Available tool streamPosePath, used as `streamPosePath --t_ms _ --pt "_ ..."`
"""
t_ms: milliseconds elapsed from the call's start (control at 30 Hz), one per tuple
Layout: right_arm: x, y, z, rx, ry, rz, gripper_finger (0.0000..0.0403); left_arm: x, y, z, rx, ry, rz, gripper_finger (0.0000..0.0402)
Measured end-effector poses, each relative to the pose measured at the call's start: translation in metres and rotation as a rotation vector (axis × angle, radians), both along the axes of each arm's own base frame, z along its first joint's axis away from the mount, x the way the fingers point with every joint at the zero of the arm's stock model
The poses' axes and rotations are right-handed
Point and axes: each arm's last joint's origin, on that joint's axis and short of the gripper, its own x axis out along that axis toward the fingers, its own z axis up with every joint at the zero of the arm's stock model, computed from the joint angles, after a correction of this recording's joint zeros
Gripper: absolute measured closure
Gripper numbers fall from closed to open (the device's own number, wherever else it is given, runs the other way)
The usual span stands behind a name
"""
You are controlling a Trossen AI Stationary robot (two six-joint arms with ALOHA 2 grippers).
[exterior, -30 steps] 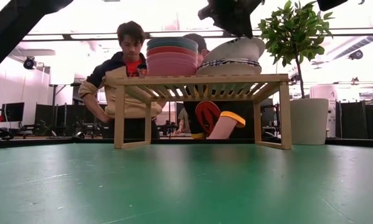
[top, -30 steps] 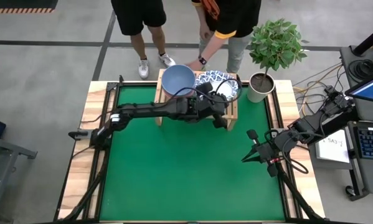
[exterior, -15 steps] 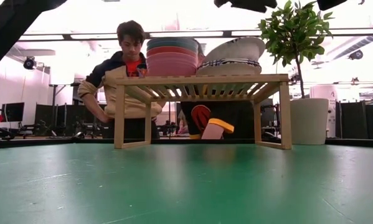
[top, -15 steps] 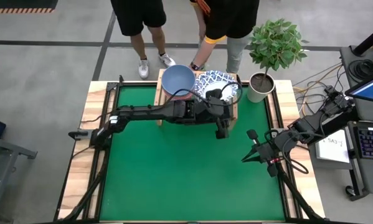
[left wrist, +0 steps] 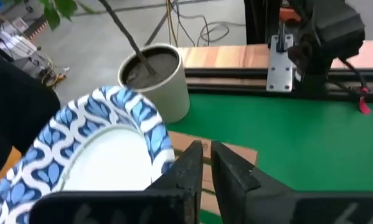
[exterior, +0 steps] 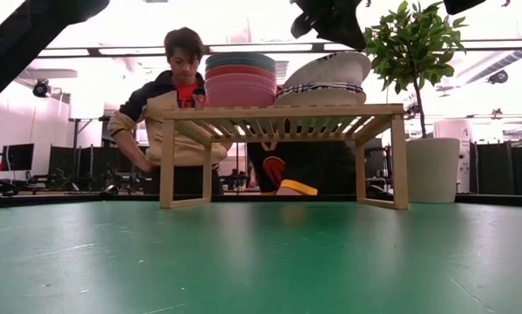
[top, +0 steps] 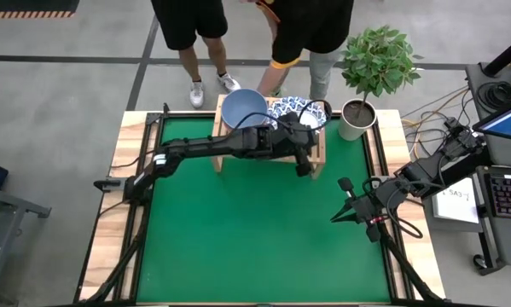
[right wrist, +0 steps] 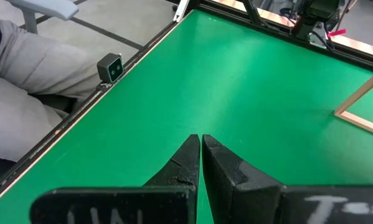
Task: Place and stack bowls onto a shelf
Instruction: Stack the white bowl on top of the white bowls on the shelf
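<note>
The light-wood shelf (exterior: 282,111) stands at the table's far edge. On its left part is a stack of deep bowls (exterior: 240,78), the blue one on top (top: 244,109). To the right is a stack of white bowls with blue patterned rims (exterior: 322,93). The top white bowl (left wrist: 105,155) leans tilted on the others. My left gripper (left wrist: 206,152) is shut just above that bowl's right rim, over the shelf's right end (top: 304,166). My right gripper (right wrist: 200,146) is shut above the mat near the table's right edge (top: 339,213).
A white pot (top: 356,119) with a small tree stands right of the shelf, close to my left gripper. People stand behind the table's far edge (top: 310,34); one bends over behind the shelf (exterior: 178,96). The green mat (top: 255,230) lies bare in front.
My left gripper has risen and drawn back toward the table's near edge, then come down again toward the white bowls. The top white bowl has stayed tilted on its stack. A person's arm behind the shelf has pulled away.
</note>
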Motion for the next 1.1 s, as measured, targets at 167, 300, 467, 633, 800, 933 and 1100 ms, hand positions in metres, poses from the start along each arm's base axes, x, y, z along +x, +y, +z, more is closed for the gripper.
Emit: streamPosePath --t_ms 167,300,467,633,800,933,1100 --pt "0.000 0.000 0.000 -0.002 -0.001 0.001 0.0394 -0.003 0.002 -0.010 -0.056 0.060 0.038 0.0399" --pt "0.000 0.000 0.000 -0.002 -0.001 0.001 0.0394 -0.005 0.001 -0.013 -0.091 0.069 0.064 0.0399" --pt "0.000 0.000 0.000 -0.002 -0.001 0.001 0.0394 -0.002 -0.011 -0.005 -0.052 0.040 0.006 0.0401" --pt "0.000 0.000 0.001 -0.002 -0.009 0.003 0.0394 0.002 -0.010 0.008 0.037 -0.048 -0.017 0.0401" --pt "0.000 0.000 0.001 -0.002 -0.008 0.003 0.0394 0.002 0.007 0.005 0.110 -0.032 0.086 0.0401" --pt "0.000 0.000 0.001 -0.002 -0.008 0.004 0.0394 0.001 0.015 -0.005 0.088 0.019 0.114 0.0401" --pt "0.000 0.000 0.001 -0.004 -0.009 0.005 0.0394 -0.004 0.014 -0.011 0.058 0.082 0.144 0.0402"
